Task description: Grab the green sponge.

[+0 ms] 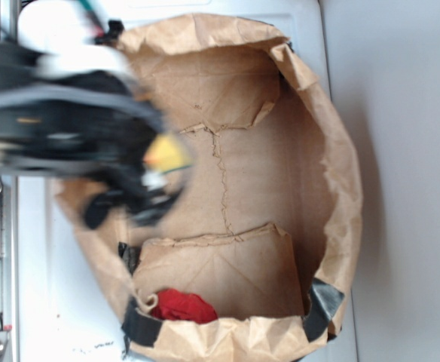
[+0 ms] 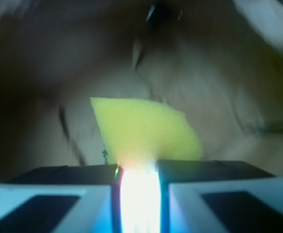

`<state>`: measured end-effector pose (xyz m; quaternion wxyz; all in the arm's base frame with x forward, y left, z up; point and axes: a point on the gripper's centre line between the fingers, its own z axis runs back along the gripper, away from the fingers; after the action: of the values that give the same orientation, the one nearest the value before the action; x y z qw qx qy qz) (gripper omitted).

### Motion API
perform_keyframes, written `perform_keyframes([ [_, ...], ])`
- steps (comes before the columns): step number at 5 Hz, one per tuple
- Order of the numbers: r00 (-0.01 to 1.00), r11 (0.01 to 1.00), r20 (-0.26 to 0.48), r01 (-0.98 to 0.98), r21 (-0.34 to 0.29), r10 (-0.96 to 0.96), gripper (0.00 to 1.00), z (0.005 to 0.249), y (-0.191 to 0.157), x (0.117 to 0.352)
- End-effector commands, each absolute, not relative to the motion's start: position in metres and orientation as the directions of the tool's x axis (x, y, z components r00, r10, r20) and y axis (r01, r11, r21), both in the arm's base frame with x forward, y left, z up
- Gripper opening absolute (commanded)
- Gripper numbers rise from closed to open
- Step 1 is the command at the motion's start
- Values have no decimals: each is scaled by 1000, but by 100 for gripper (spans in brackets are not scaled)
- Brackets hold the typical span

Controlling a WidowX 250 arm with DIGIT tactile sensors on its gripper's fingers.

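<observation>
End effector [image 2: 139, 194] (clamped) on green sponge [image 2: 146, 130]

Bright and washed out in the exterior view, with pale overexposed ground around the paper bag [image 1: 280, 188]. Heavy motion blur over the arm [image 1: 69, 128] at the bag's left rim. Dim and soft-focused in the wrist view; blown-out white glare between the gripper [image 2: 139, 194] fingers, just below the sponge [image 2: 146, 131].
</observation>
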<state>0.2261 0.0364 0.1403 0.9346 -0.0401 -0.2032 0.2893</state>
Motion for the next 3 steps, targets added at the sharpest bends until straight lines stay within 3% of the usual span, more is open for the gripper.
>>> perform_keyframes([
  [1, 800, 845, 274, -515, -141, 533, 0, 182, 24, 259],
  [3, 801, 845, 271, -516, -140, 534, 0, 176, 14, 300],
])
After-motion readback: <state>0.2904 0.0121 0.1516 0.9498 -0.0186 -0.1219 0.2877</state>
